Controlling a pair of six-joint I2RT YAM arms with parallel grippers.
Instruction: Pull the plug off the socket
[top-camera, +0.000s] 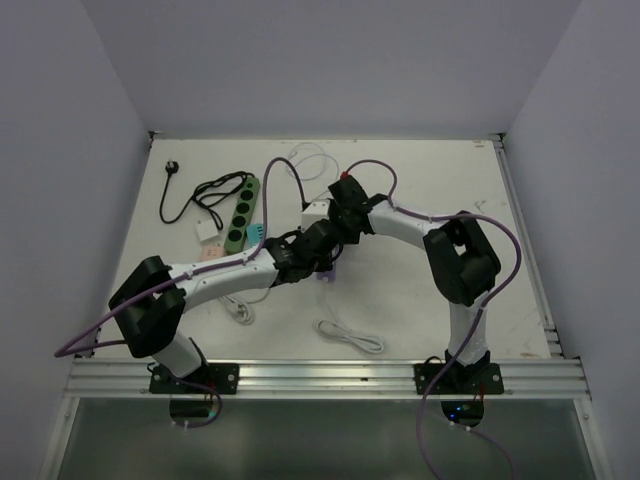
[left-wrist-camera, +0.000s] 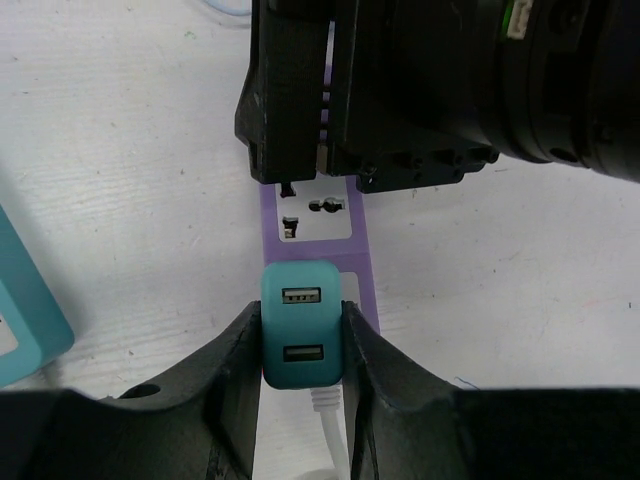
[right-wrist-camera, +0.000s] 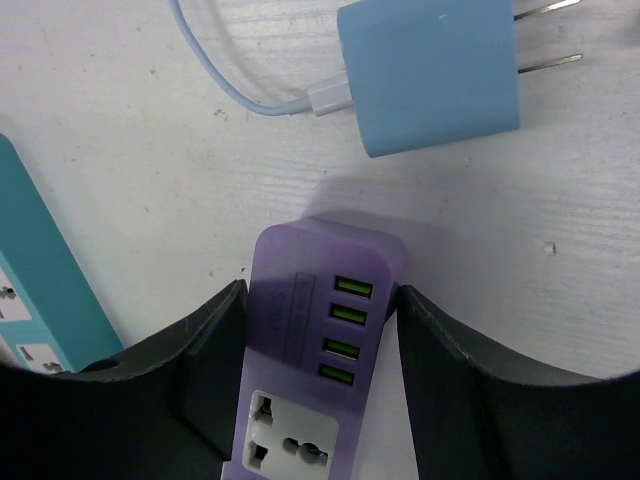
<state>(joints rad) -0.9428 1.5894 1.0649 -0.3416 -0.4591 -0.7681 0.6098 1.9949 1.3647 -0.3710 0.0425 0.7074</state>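
Two risks: the teal plug (left-wrist-camera: 302, 315) may slip from the left gripper (left-wrist-camera: 302, 345) if the pull is tilted, and the purple power strip (right-wrist-camera: 290, 300) may lift together with it if the right gripper (right-wrist-camera: 320, 345) holds weakly. The plug sits in the strip, at the table's (top-camera: 440, 200) middle. Both arms (top-camera: 410, 225) reach forward, wrists low and facing; the left gripper pinches the plug, the right clamps the strip's end.

1. You'll find a green power strip (top-camera: 241, 212) far left, a black cord (top-camera: 170, 168) beside it.
2. Your right wrist view shows a blue wall adapter (right-wrist-camera: 430, 75), 2 prongs bare.
3. A coiled white cable (top-camera: 350, 337) lies nearer.
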